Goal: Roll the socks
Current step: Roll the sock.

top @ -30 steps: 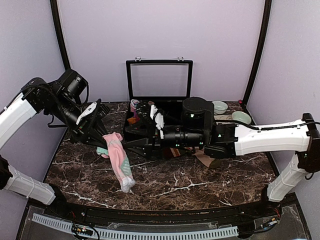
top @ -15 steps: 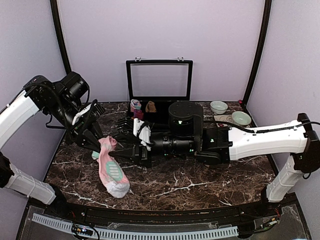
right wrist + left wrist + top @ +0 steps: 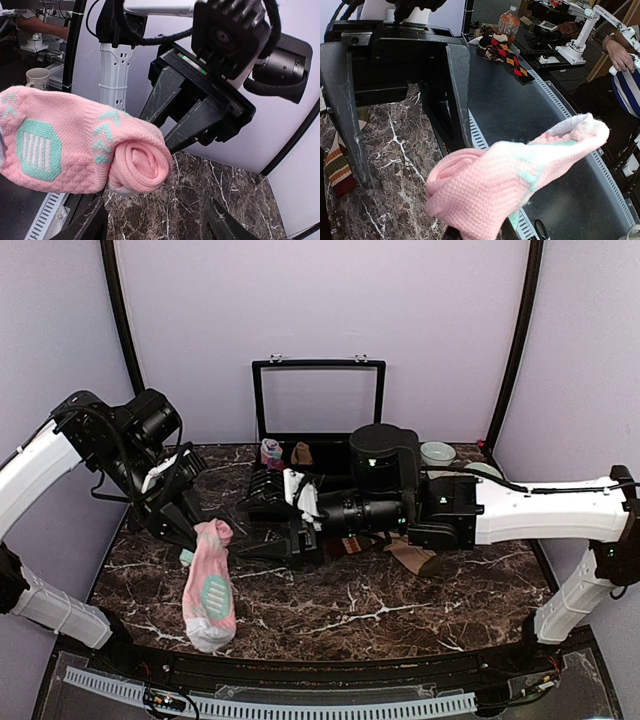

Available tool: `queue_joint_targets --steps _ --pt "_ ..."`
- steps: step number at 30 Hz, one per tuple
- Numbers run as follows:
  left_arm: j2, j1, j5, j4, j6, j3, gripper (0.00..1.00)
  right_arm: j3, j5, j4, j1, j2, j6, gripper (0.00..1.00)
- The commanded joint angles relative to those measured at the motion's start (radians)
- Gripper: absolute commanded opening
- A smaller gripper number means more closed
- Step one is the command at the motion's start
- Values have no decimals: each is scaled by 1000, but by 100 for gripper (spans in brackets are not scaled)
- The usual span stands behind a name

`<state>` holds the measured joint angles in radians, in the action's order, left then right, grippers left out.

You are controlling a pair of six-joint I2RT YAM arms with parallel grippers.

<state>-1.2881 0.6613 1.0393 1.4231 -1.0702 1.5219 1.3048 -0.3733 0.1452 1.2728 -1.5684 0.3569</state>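
My left pincer [image 3: 195,530] is closed tight on the rolled-up end of the pink knit sock with mint-green markings [image 3: 207,592]. The rest of the sock hangs down from my grip toward the near edge of the dark marble table [image 3: 400,610]. My right pincer [image 3: 258,520] stands wide open just beside that roll, holding nothing. Under my right arm lies the red, brown and cream striped sock [image 3: 352,545], its tan foot on the marble, apart from the pink one.

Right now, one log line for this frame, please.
left fingers: shut on pink sock; pink sock: top rolled, rest hanging; right fingers: open, empty; striped sock: on table
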Motion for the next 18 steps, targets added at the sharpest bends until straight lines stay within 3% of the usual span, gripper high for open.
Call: queue_joint_targets --steps 1,12,18 --pt "-1 16 60 40 -11 23 0 78 -51 -96 -3 8 109 64" --pt "-7 38 53 40 4 12 0 221 -149 -142 1 -111 187 60" --pt "-7 40 46 40 4 11 0 271 -169 -215 8 -139 204 51"
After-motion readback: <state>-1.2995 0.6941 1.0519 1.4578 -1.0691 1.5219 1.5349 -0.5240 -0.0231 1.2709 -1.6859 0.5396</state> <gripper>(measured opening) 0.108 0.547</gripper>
